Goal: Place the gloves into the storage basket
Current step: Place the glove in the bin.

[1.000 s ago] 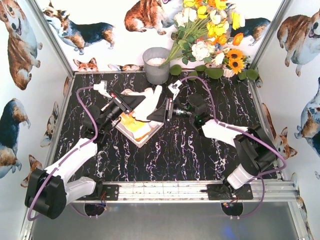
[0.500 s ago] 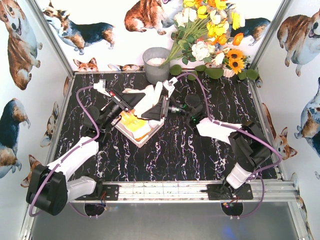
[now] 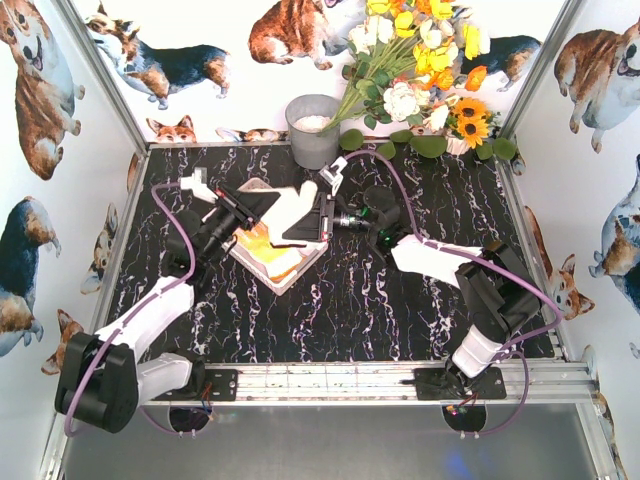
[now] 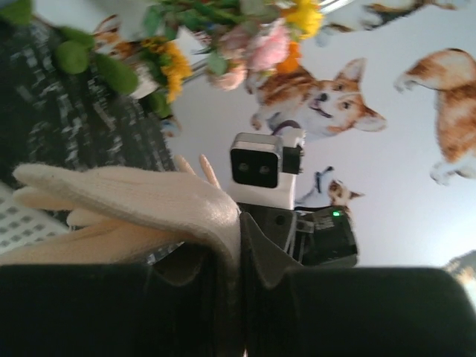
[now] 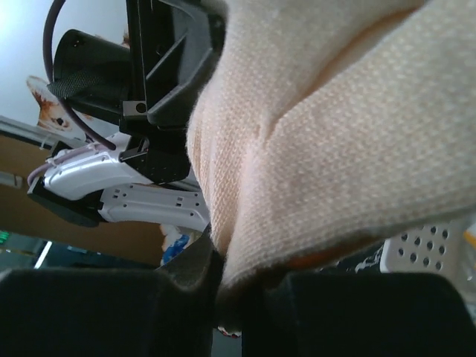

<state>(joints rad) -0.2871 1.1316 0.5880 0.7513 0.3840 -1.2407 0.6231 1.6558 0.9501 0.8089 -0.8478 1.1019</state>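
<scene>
- My right gripper [image 5: 216, 277] has just clamped onto the cream-white knitted fabric glove [image 3: 292, 205] (my left gripper [image 4: 239, 249] pinches it too).
- It hangs over the shallow white perforated plastic basket [image 3: 272, 281], so I judge release is next.

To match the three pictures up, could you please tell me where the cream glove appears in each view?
Top view: the cream glove is left of centre, over the basket.
Left wrist: the cream glove is centre-left, pinched at the bottom.
Right wrist: the cream glove fills the upper right.
Shared landmark: the white basket, at the left edge and lower right.
</scene>
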